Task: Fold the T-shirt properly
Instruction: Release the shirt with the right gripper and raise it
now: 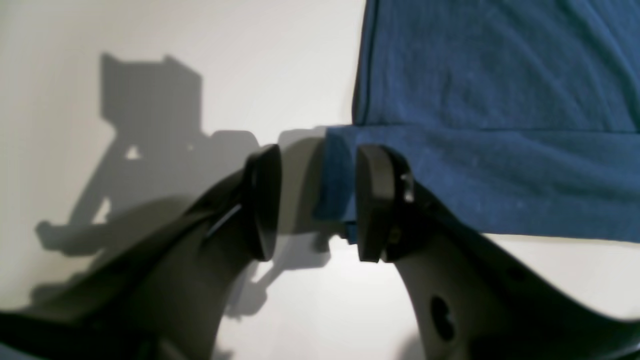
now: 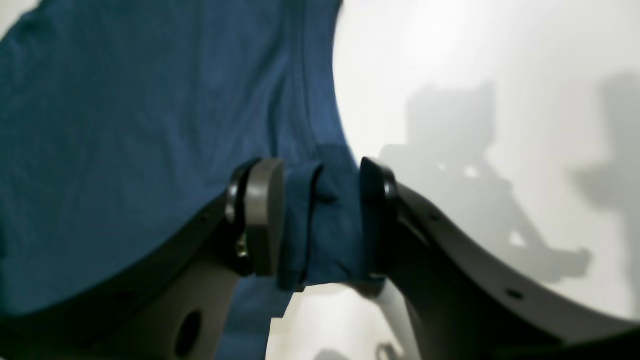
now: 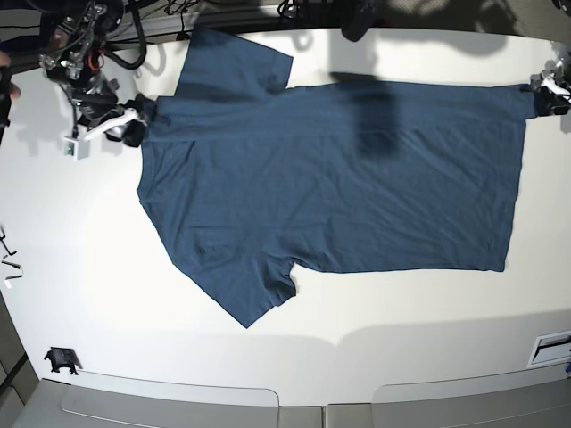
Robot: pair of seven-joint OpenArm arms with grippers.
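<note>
The dark navy T-shirt (image 3: 330, 178) lies on the white table (image 3: 89, 267) with its back long side folded over in a strip, collar end to the left and hem to the right. My right gripper (image 3: 134, 114) is at the shirt's upper left shoulder. In the right wrist view a bunched fold of cloth (image 2: 325, 225) fills the gap between the fingers of this gripper (image 2: 322, 220). My left gripper (image 3: 546, 96) is at the upper right hem corner. In the left wrist view it (image 1: 317, 202) is open, and the hem corner (image 1: 337, 175) lies between the fingers against the right one, with a gap on the left.
Cables and arm hardware (image 3: 85, 36) crowd the table's top left corner. A small black part (image 3: 61, 359) sits near the front left edge. A white slotted fitting (image 3: 551, 343) is at the front right. Bare table surrounds the shirt.
</note>
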